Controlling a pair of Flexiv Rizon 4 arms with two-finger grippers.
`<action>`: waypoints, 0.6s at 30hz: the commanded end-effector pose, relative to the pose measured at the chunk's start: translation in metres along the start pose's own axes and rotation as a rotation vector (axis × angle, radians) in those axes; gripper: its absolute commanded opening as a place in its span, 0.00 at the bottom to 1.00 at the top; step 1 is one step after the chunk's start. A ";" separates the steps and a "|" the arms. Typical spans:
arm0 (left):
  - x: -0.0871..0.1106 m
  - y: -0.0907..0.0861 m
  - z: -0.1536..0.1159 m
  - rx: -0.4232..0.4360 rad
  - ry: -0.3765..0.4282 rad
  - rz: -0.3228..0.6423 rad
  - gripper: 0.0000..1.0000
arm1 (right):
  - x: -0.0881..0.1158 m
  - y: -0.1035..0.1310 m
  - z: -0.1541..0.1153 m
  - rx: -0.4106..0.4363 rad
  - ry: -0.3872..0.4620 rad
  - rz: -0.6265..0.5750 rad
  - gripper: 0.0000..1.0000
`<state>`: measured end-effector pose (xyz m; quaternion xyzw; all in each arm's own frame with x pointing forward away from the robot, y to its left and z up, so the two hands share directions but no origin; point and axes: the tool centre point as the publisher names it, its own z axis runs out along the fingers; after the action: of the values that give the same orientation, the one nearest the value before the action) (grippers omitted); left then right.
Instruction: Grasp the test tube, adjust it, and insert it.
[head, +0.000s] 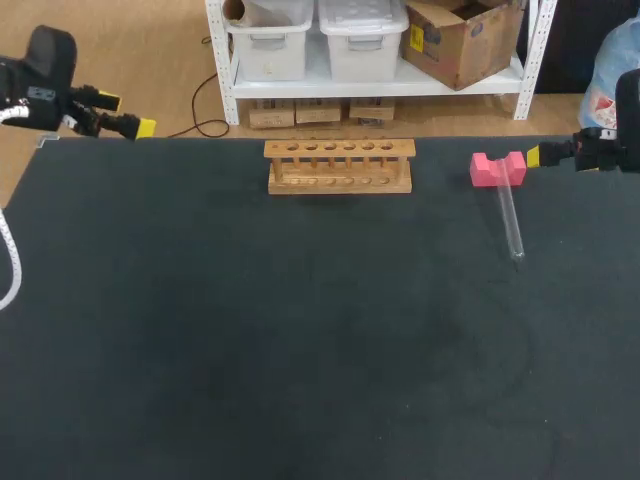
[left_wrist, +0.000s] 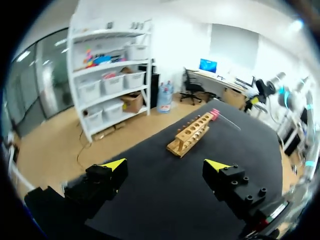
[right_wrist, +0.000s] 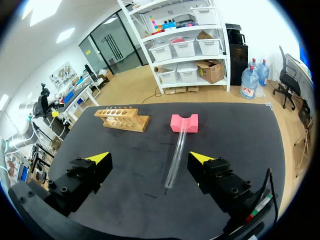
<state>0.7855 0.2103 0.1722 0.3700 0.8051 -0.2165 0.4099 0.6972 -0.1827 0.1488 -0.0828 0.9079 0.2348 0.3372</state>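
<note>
A clear glass test tube (head: 510, 218) lies on the black table (head: 300, 330) at the right, its upper end resting in the notch of a pink block (head: 497, 168). A wooden rack (head: 339, 165) with a row of holes stands at the back middle. My right gripper (head: 537, 156) hovers just right of the pink block, open and empty; in its wrist view the tube (right_wrist: 176, 159) and block (right_wrist: 184, 122) lie ahead of the gripper (right_wrist: 149, 158). My left gripper (head: 127, 114) hangs open and empty beyond the back left corner, with the rack (left_wrist: 192, 134) far ahead of it (left_wrist: 165, 165).
The table's back edge runs just behind the rack and the pink block. A white cable (head: 8, 260) hangs along the left edge. Bare black surface stretches from the rack to the front edge.
</note>
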 end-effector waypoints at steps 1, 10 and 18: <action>0.006 0.005 0.012 0.168 -0.117 0.272 1.00 | 0.000 0.000 0.000 0.001 0.000 -0.001 1.00; 0.009 0.017 0.046 0.239 -0.150 0.379 1.00 | 0.000 0.000 0.000 0.001 0.000 -0.001 1.00; 0.007 0.024 0.074 0.269 -0.225 0.411 1.00 | 0.000 0.000 0.000 0.001 0.000 -0.001 1.00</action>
<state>0.8239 0.1858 0.1329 0.5426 0.6461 -0.2466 0.4768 0.6973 -0.1828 0.1489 -0.0828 0.9079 0.2348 0.3371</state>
